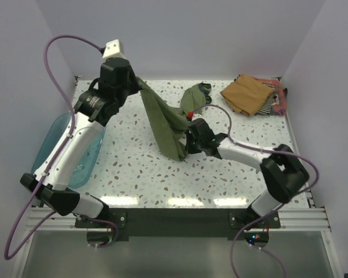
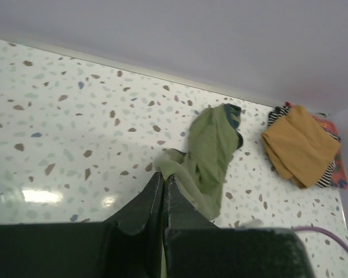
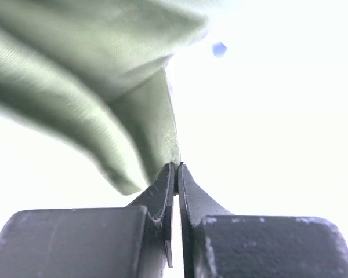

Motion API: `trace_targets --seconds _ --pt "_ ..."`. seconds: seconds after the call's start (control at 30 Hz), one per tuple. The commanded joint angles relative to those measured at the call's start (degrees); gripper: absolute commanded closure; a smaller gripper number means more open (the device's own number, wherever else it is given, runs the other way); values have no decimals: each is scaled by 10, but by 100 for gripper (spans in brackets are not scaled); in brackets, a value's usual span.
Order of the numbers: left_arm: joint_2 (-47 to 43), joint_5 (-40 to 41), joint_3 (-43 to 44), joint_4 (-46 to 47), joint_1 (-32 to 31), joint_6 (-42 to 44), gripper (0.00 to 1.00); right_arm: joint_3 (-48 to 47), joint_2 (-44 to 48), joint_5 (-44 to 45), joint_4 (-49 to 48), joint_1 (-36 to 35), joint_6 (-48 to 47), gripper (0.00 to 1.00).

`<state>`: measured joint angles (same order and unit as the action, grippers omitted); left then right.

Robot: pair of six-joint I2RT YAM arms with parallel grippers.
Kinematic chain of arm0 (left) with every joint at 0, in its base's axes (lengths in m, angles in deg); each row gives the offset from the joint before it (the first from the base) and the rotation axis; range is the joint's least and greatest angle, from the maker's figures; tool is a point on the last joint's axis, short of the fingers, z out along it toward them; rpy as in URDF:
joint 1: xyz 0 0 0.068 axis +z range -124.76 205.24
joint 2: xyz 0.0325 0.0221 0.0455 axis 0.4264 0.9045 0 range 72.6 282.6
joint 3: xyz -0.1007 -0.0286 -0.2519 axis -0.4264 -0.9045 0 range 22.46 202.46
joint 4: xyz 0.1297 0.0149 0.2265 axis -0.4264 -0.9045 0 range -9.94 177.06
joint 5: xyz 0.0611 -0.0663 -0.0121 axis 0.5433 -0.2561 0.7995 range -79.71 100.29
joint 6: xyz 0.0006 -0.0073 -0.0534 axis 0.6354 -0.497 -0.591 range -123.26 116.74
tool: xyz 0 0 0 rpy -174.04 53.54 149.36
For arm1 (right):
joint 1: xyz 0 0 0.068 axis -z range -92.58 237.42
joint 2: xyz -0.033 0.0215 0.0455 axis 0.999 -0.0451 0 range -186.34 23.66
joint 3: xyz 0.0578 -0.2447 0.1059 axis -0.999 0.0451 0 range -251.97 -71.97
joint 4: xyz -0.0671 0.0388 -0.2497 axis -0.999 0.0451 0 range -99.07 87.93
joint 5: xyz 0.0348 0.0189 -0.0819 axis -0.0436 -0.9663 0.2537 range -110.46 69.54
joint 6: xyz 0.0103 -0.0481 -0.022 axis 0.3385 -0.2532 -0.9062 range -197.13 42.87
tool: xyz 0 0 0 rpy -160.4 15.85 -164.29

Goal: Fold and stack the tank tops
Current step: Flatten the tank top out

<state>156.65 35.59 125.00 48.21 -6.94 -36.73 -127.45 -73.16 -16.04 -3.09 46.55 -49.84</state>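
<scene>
Holding the olive top [image 1: 165, 124] up off the counter [image 1: 133, 168] between both arms, apparently to spread it out for folding. Clamping the left end effector [image 1: 138, 83] fully down on an upper fold of the cloth, high near the far edge, left of centre, so as to let the body hang. Pinching a thin lower edge with the right end effector [image 1: 185, 141], closed to a hairline on the cloth, around mid-counter, likely to draw it taut away from the left grip. Leaving one end of the top trailing on the counter toward the far edge, dark neckline showing. Working well apart from the far right corner, given over to the tan top [image 1: 246, 92] lying on the striped top [image 1: 271, 104] and reddish top [image 1: 283, 99]. Judging those three as already folded and this olive one as the last to go. Expecting a slip at the shallow right pinch to be the main risk.
</scene>
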Motion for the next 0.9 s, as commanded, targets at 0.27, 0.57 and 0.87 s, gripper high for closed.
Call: trace_targets --seconds 0.27,0.57,0.87 --pt "-169 -20 -99 -12 105 -3 100 -91 420 145 358 6 80 100" --pt "-232 -38 9 -61 108 -6 100 -461 388 248 481 6 23 100" --pt "-208 -74 155 -47 108 -18 100 -718 322 277 450 5 -48 100"
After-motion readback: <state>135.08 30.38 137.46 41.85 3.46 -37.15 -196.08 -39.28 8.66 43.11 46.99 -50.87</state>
